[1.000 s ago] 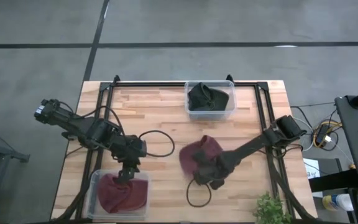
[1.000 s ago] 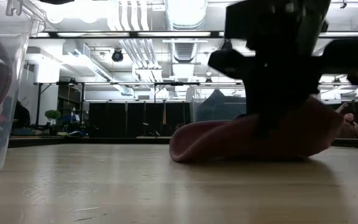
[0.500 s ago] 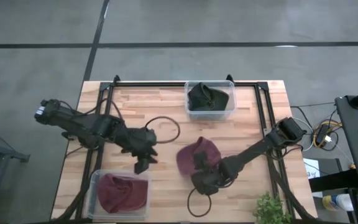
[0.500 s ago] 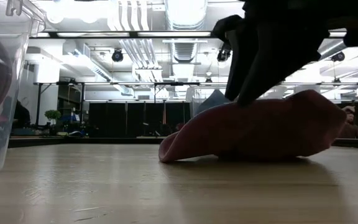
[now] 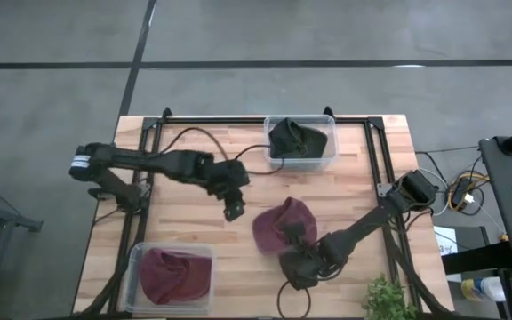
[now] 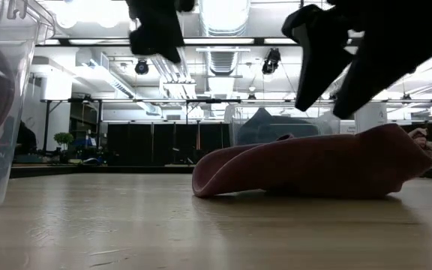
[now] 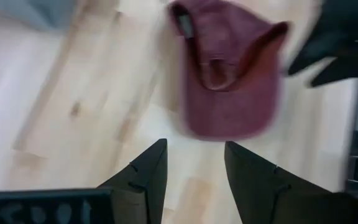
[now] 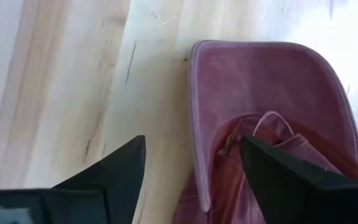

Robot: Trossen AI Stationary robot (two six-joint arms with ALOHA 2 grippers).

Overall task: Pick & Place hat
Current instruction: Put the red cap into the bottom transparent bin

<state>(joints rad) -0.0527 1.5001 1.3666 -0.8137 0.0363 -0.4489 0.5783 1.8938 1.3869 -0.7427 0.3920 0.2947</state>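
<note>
A maroon hat [image 5: 283, 222] lies on the wooden table [image 5: 194, 156] near its middle, its inside turned up in the right wrist view [image 8: 272, 93]. No gripper touches it. My right gripper [image 5: 290, 249] hangs open just above the hat's near side [image 6: 322, 109], fingers clear of the cloth. My left gripper [image 5: 231, 212] stands open to the left of the hat, above the table [image 6: 156, 30]. Its wrist view shows the hat [image 7: 229, 81] ahead of the open fingers [image 7: 194, 168].
A clear bin [image 5: 172, 276] at the near left corner holds another maroon hat. A second clear bin [image 5: 300, 140] at the far edge holds a dark hat. A black frame [image 5: 376, 160] runs along the table's sides, and a green plant [image 5: 385, 298] stands at the near right.
My right gripper has opened, let go of the maroon hat and risen a little toward the near edge; the hat stays on the table, settled flatter. My left gripper has swung away from the near left bin toward the table's middle, close to the hat.
</note>
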